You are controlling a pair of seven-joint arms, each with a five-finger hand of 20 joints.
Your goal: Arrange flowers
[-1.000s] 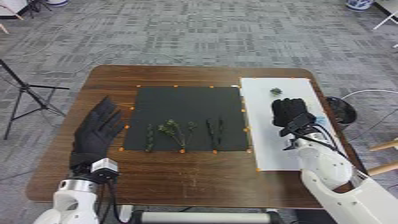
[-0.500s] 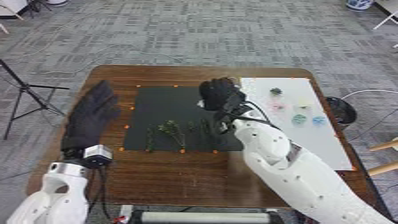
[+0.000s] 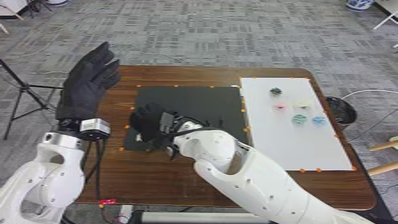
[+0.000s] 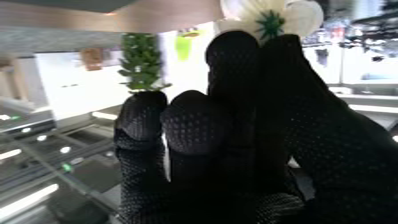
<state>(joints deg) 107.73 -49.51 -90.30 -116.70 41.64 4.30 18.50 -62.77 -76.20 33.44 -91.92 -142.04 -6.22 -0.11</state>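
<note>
Black-gloved fingers (image 4: 233, 56) of the right hand (image 3: 147, 120) pinch a white flower (image 4: 304, 19) at their tips, green calyx (image 4: 269, 24) visible. Adjacent: leafy sprig (image 4: 139, 62), contact uncertain. Since the earlier frames, this hand has crossed from the white sheet (image 3: 277, 145) to the left part of the dark mat (image 3: 191, 95) on the desk (image 3: 182, 187), presumably advancing the flower towards placement. Left hand (image 3: 87, 82): fingers extended, now higher.
</note>
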